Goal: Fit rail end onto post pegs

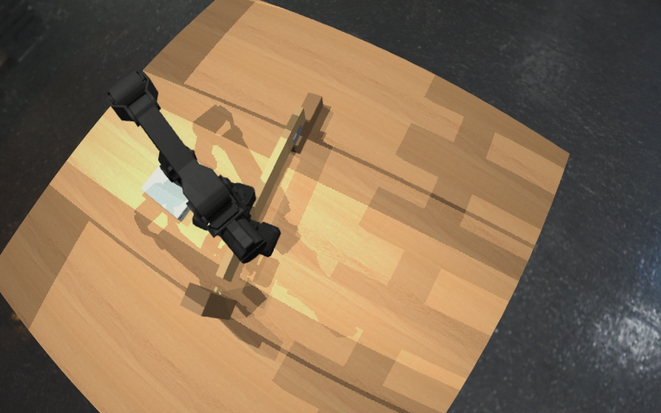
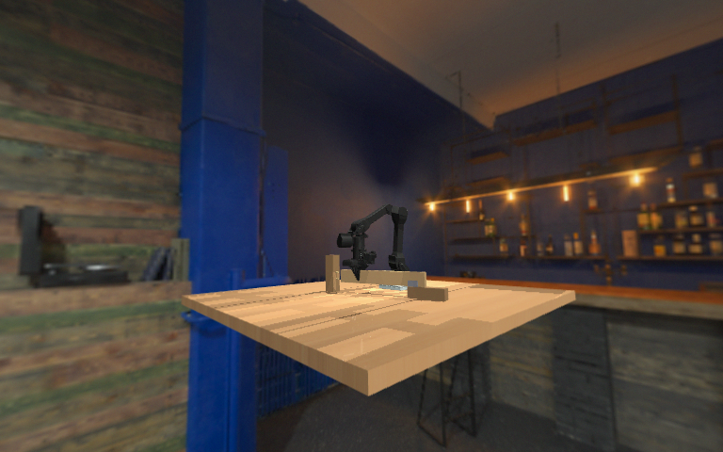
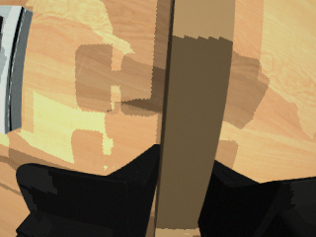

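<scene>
Fingers [image 1: 253, 243] clamped narrow on rail [image 1: 273, 170] near its post end, rail lifted off counter [image 1: 438, 301]. Rail's long axis runs from bracket block [image 1: 311, 112] toward post [image 1: 214, 304]; near end just short of post, small gap. Pegs too small to see. Next push likely along the axis, postward.
</scene>
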### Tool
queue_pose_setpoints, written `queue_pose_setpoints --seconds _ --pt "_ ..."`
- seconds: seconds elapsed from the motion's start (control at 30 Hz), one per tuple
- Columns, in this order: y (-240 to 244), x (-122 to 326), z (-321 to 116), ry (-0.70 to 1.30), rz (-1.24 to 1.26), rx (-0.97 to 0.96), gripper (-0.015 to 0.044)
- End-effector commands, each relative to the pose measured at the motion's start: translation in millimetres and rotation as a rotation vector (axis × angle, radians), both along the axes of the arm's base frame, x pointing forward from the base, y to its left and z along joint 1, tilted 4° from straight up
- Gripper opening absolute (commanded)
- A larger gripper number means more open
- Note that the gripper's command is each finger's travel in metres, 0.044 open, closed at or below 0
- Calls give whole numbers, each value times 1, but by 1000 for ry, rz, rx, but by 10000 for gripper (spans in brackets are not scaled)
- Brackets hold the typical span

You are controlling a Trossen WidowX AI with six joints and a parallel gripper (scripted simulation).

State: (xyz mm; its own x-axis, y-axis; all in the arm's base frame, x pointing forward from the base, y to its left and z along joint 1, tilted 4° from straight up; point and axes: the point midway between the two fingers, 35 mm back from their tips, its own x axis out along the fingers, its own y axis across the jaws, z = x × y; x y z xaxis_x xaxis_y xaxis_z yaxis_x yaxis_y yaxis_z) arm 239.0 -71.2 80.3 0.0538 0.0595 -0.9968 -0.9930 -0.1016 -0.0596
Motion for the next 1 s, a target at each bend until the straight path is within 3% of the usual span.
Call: queue_pose_setpoints --seconds 0.0,0.97 --pt "-3 2 2 -9 3 -3 0" --pt "-11 3 2 -9 3 -4 0"
